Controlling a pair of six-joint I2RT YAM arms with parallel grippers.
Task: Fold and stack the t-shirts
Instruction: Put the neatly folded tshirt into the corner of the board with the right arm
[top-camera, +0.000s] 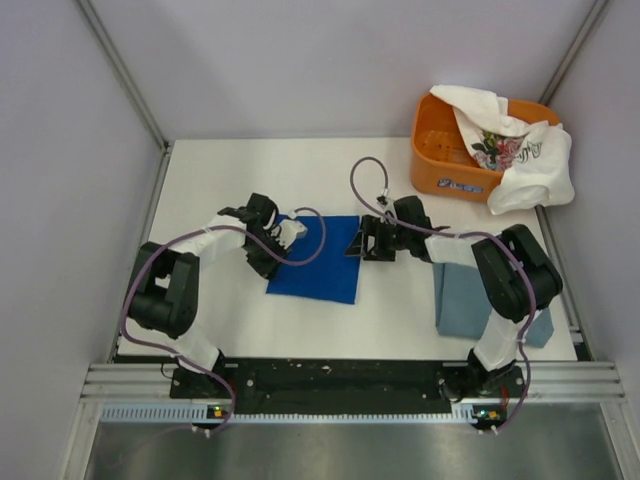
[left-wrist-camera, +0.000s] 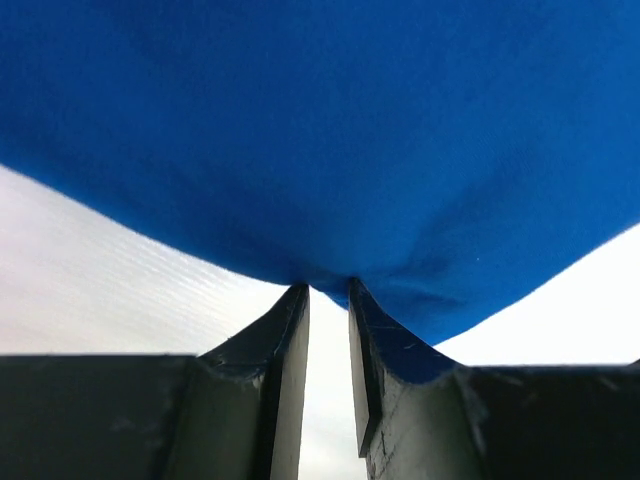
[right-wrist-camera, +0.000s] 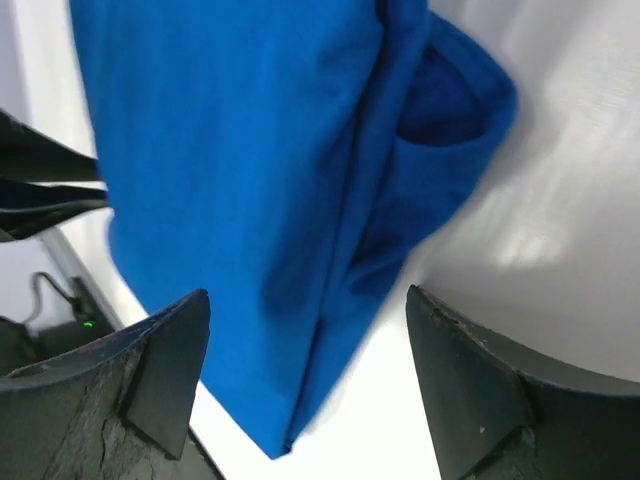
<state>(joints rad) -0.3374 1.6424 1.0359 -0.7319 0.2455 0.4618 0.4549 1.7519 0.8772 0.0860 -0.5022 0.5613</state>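
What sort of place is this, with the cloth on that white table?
Most likely a robotics lab test cell: a white table boxed in by plain walls, a left arm and a right arm bolted to a metal rail at its near edge, and a blue t-shirt laid between them.

Rear tee (top-camera: 530, 165) drapes basket (top-camera: 440, 172), perhaps partly inside.

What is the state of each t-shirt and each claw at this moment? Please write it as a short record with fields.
blue t-shirt: folded, in the middle, between both claws
left claw: shut on one edge of the blue t-shirt
right claw: open, above the opposite edge
grey-blue t-shirt: folded, lying to the right, apart from the blue one
white floral t-shirt: unfolded, hanging over the orange basket
stack: not yet made
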